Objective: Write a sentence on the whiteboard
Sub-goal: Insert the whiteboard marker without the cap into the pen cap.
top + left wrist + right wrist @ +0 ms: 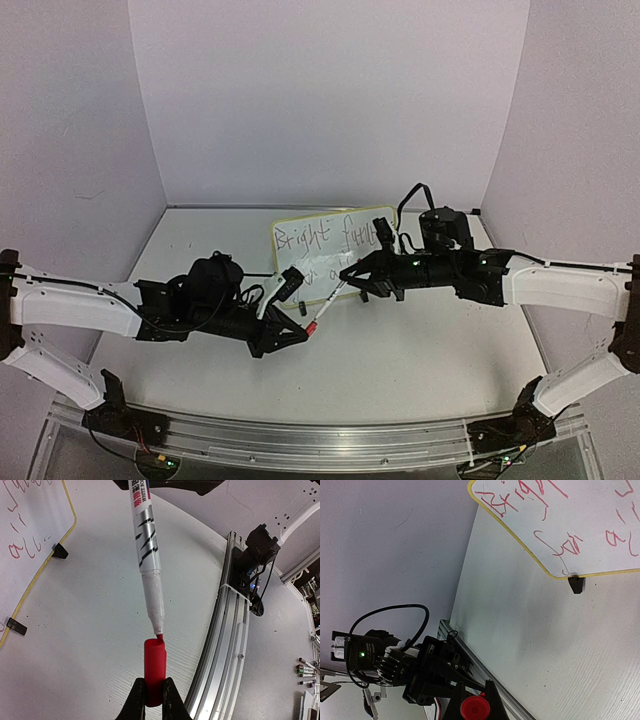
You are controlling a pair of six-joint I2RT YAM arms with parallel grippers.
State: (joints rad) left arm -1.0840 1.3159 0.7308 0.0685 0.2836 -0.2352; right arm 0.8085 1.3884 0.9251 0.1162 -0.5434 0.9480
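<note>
Left arm [80, 305]: we see it reach in from the left, low over the table [420, 350], with its wrist turned toward the centre.
Right arm [560, 285]: it reaches in from the right, forearm roughly level, and its wrist is just in front of the board.
Left gripper [154, 686]: we note the fingers closed tight on the base of a red cap [154, 660], whose open mouth faces away from the wrist.
Right gripper [472, 704]: its fingers are clamped on the upper barrel of the marker [145, 540]. In its own view we see only the marker's red butt end between them.
Marker vs cap: the red nib sits right at the rim of the cap mouth. We cannot tell if it is inside.
Whiteboard [330, 222]: stands tilted at the back centre of the table, behind both grippers, on black clip feet [576, 583].
Sentence [310, 240]: two lines of thin red scrawl. We read the top line as "Bright fu…", partly hidden by the right wrist.
</note>
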